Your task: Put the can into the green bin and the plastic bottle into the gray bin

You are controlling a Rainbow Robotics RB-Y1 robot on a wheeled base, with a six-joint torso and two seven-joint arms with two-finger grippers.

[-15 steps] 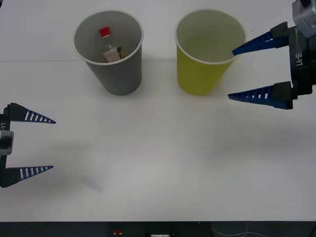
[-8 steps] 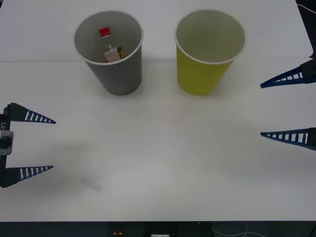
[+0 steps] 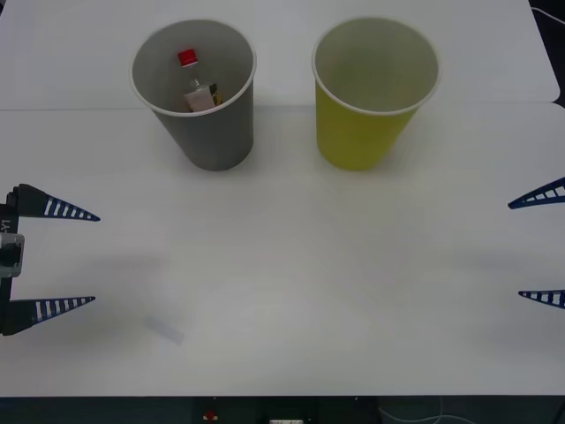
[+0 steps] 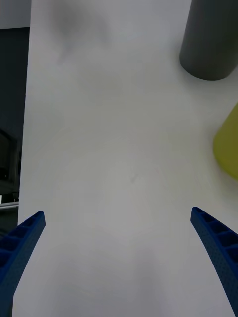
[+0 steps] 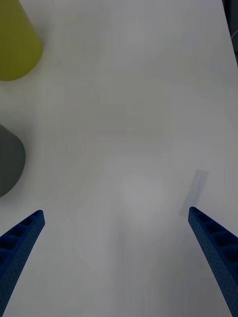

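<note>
Plastic bottle (image 3: 196, 86): small, light, slippery; stands inside the gray bin (image 3: 214, 141). Grab its red cap.
Green bin (image 3: 362, 132): beside the gray bin on the counter (image 3: 291, 265); thin, squashy walls.
Left hand (image 3: 78, 259): wide open, empty.
Right hand (image 3: 546, 247): wide open, empty.

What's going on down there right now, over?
Left gripper and right gripper open, empty, at table edges. Plastic bottle inside gray bin. Green bin upright. Nothing in the way.

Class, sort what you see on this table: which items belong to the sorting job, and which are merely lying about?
Part of the job:
- green bin, upright
- gray bin, upright
- plastic bottle, inside the gray bin
- left gripper and right gripper, both open and empty at the table's sides

Just lying about:
- small flat pale strip on the table near the left gripper
</note>
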